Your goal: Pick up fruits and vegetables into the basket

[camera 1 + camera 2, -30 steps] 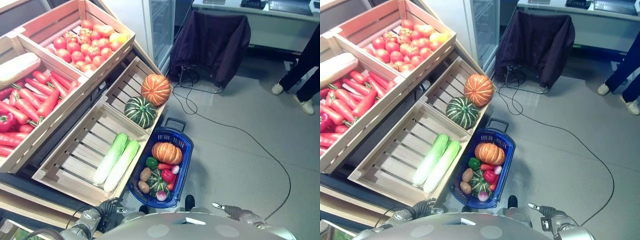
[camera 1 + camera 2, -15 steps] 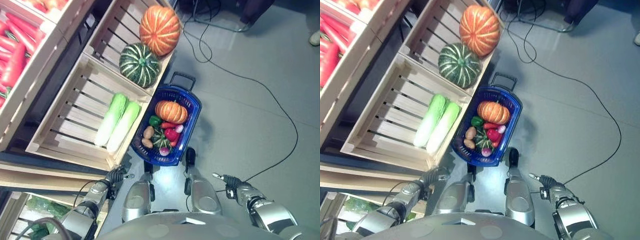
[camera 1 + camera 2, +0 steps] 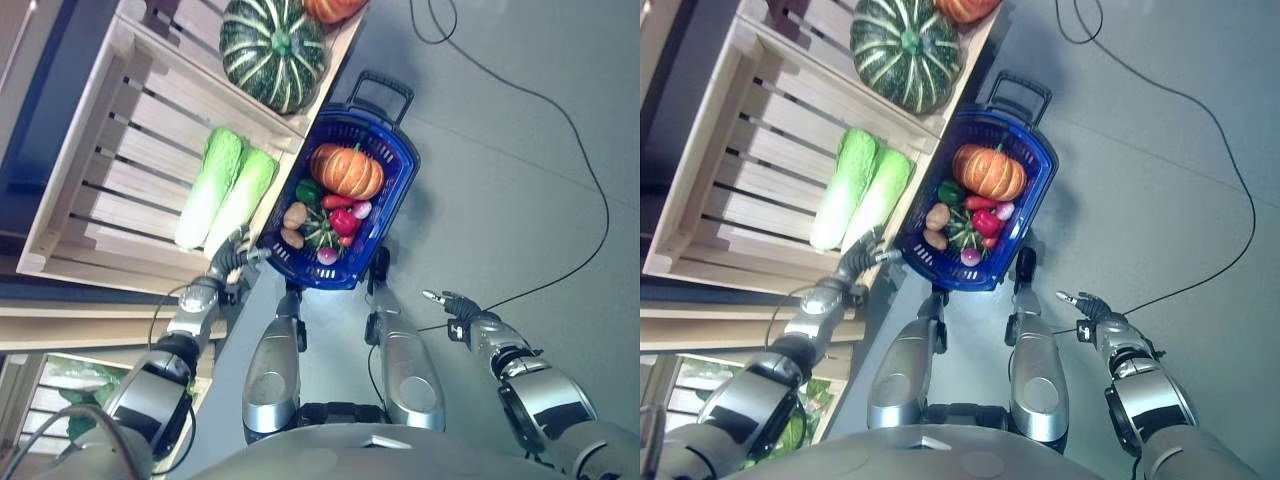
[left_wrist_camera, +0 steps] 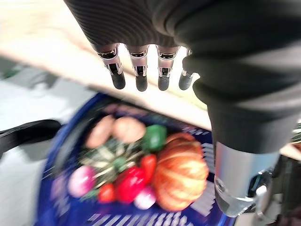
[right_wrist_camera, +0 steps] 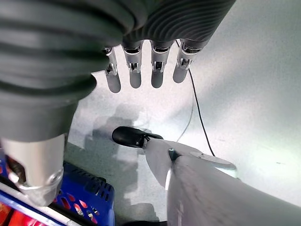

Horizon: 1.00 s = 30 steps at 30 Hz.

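A blue basket (image 3: 397,216) with a black handle stands on the grey floor beside the wooden crates. It holds an orange pumpkin (image 3: 347,171), a green pepper (image 3: 304,190), a red pepper (image 3: 343,220), potatoes and other small vegetables. My left hand (image 3: 236,256) hovers open with straight fingers (image 4: 140,75) just off the basket's near left corner, against the crate's front edge. The left wrist view looks down on the full basket (image 4: 60,155) and its pumpkin (image 4: 181,176). My right hand (image 3: 451,301) hangs open over bare floor to the basket's right, its fingers (image 5: 141,70) straight and holding nothing.
The wooden crate (image 3: 95,170) to the left holds two napa cabbages (image 3: 226,190). Behind it, another crate holds a green striped pumpkin (image 3: 272,52) and part of an orange pumpkin (image 3: 335,7). Leafy greens (image 3: 70,385) lie on a lower shelf.
The camera has tilted downward, so the whole scene slid up in view. My left hand has moved toward the basket's near left corner. My right hand has moved lower at the right.
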Tool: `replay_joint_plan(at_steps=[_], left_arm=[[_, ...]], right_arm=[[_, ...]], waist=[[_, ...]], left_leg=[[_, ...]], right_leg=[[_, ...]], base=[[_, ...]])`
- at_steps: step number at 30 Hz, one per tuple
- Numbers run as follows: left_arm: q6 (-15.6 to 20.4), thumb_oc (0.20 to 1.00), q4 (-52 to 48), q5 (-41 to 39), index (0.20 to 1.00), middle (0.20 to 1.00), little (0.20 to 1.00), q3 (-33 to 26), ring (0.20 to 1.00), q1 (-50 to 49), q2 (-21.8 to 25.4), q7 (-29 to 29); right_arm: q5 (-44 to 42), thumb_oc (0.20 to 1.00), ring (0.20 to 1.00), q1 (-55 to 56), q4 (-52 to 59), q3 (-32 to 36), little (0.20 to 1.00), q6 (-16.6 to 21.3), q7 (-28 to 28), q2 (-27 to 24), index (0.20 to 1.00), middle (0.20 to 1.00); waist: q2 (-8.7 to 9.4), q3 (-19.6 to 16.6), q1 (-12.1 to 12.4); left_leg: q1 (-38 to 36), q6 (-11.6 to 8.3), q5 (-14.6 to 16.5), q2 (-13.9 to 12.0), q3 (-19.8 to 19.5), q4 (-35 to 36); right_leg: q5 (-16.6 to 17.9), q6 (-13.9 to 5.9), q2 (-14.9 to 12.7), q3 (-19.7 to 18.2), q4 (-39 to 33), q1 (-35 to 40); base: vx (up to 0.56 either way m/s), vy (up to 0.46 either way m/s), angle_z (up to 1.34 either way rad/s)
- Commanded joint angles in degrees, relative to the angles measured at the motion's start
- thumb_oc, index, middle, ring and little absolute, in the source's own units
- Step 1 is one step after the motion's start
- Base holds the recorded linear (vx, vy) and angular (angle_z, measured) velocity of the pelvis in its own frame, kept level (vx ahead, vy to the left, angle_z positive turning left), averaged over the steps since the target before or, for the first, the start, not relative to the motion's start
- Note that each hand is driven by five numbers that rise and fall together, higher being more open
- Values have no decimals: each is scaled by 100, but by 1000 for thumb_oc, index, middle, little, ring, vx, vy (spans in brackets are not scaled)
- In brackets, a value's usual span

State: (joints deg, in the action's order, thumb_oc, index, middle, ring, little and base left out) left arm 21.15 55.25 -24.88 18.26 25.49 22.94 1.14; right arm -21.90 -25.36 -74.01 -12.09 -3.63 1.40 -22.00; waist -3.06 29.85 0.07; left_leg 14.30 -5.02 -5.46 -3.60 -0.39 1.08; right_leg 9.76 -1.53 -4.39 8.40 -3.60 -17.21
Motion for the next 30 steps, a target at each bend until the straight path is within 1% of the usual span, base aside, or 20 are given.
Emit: replay_joint_plan(at_steps=[1,2,3,4,5,8,9,10,11,13,15,16,18,22,25,26,28,29,30], left_arm=[[527,1000,-286,-3,1000,1000,1000,-31,1000,56,225,-745],[667,1000,-455,169,1000,1000,1000,-123,1000,186,328,-1291],[690,1000,-485,249,1000,1000,1000,-151,1000,232,362,-1449],[737,1000,-585,463,1000,1000,1000,-241,1000,361,463,-1893],[724,1000,-597,492,1000,1000,1000,-260,1000,386,475,-1958],[738,1000,-622,875,1000,1000,1000,-438,1000,582,616,-2648],[689,1000,-590,1311,1000,1000,1000,-529,1000,705,682,-3153],[657,1000,-584,1429,1000,1000,1000,-548,1000,728,694,-3253],[532,1000,-531,1816,1000,1000,1000,-583,1000,862,785,-3692],[269,1000,-428,2273,1000,1000,1000,-613,1000,992,866,-4209],[4,1000,-298,2669,1000,1000,1000,-610,1000,1121,938,-4578],[-183,1000,-140,2894,1000,1000,1000,-565,1000,1257,1001,-4772],[-491,1000,155,3148,1000,1000,1000,-479,1000,1466,1109,-4952],[-809,1000,661,3142,1000,1000,1000,-358,1000,1713,1218,-5041],[-1105,1000,978,3065,1000,1000,1000,-301,1000,1861,1230,-4914],[-1263,1000,1111,3057,1000,1000,1000,-301,1000,1908,1227,-4815],[-1381,1000,1326,2996,1000,1000,1000,-262,1000,2000,1231,-4752],[-1545,1000,1452,2995,1000,1000,1000,-251,1000,2040,1228,-4638],[-1635,1000,1547,2918,1000,1000,1000,-213,1000,2097,1239,-4550]], right_arm=[[-160,1000,1000,155,-69,-144,1000,-7,-104,-233,1000,1000],[-162,1000,1000,123,-45,-149,1000,-19,-126,-245,1000,1000],[-167,1000,1000,117,-45,-146,1000,-17,-120,-254,1000,1000],[-202,1000,1000,114,-30,-151,1000,-6,-123,-264,1000,1000],[-205,1000,1000,107,-27,-149,1000,-9,-120,-266,1000,1000],[-254,1000,1000,113,1,-177,1000,40,-129,-232,1000,1000],[-283,1000,1000,85,18,-196,1000,62,-143,-201,1000,1000],[-288,1000,1000,83,30,-207,1000,60,-148,-197,1000,1000],[-305,1000,1000,57,54,-241,1000,40,-151,-192,1000,1000],[-351,1000,1000,14,65,-281,1000,5,-140,-197,1000,1000],[-349,1000,1000,-17,54,-314,1000,5,-107,-199,1000,1000],[-370,1000,1000,-54,44,-358,1000,1,-94,-192,1000,1000],[-419,1000,1000,-99,29,-426,1000,0,-95,-178,1000,1000],[-456,1000,1000,-155,9,-507,1000,29,-63,-206,1000,1000],[-469,1000,1000,-226,23,-570,1000,15,-45,-212,1000,1000],[-469,1000,1000,-246,24,-579,1000,4,-36,-218,1000,1000],[-477,1000,1000,-302,-1,-615,1000,-4,-23,-223,1000,1000],[-467,1000,1000,-312,-20,-629,1000,10,3,-234,1000,1000],[-464,1000,1000,-358,-31,-644,1000,1,13,-240,1000,1000]], waist=[[74,-13,9],[93,-6,10],[99,-6,8],[127,-6,8],[133,-6,8],[196,-6,-7],[235,-6,-22],[244,-6,-25],[284,-6,-43],[331,-6,-57],[372,-6,-76],[403,-6,-96],[440,-6,-136],[465,-6,-218],[491,-6,-263],[500,-6,-278],[511,-6,-301],[519,-6,-311],[522,-6,-327]], left_leg=[[896,247,332,448,-61,-849],[1125,261,370,471,-44,-1049],[1178,263,378,475,-41,-1093],[1348,274,398,490,-38,-1235],[1373,277,402,491,-35,-1254],[1520,287,438,483,-29,-1371],[1603,290,459,487,-26,-1429],[1619,289,463,486,-25,-1441],[1691,282,473,474,-18,-1495],[1746,274,482,461,-11,-1542],[1807,261,494,443,-3,-1590],[1848,253,494,429,8,-1612],[1899,239,491,410,18,-1650],[2022,224,494,412,6,-1762],[2100,209,492,405,22,-1795],[2116,208,489,402,22,-1804],[2172,200,486,396,28,-1842],[2179,198,522,395,33,-1872],[2215,191,482,389,39,-1858]], right_leg=[[-881,-262,-88,-248,1363,-596],[-909,-265,-97,-269,1543,-827],[-918,-263,-96,-277,1586,-881],[-932,-261,-100,-306,1711,-1047],[-937,-261,-98,-311,1735,-1076],[-965,-248,-71,-370,1847,-1237],[-980,-231,-35,-403,1900,-1331],[-985,-228,-29,-406,1911,-1348],[-990,-214,-7,-425,1960,-1426],[-1003,-192,23,-443,1997,-1474],[-1024,-179,52,-467,2042,-1529],[-1038,-164,81,-484,2080,-1574],[-1063,-138,129,-510,2139,-1627],[-1094,-103,185,-557,2241,-1748],[-1101,-93,213,-570,2265,-1826],[-1106,-88,221,-573,2274,-1840],[-1112,-82,233,-581,2311,-1893],[-1151,-79,241,-588,2339,-1900],[-1118,-80,245,-587,2325,-1935]], base=[[-60,21,-1],[-60,19,-1],[-64,8,-1],[-31,-6,0],[0,0,0],[-10,-7,1],[0,0,0],[-36,-20,1],[0,0,0],[0,0,0],[0,0,0],[0,0,0],[5,-9,2],[0,0,0],[0,0,0],[0,0,0],[0,0,0],[0,0,0],[0,0,0]])
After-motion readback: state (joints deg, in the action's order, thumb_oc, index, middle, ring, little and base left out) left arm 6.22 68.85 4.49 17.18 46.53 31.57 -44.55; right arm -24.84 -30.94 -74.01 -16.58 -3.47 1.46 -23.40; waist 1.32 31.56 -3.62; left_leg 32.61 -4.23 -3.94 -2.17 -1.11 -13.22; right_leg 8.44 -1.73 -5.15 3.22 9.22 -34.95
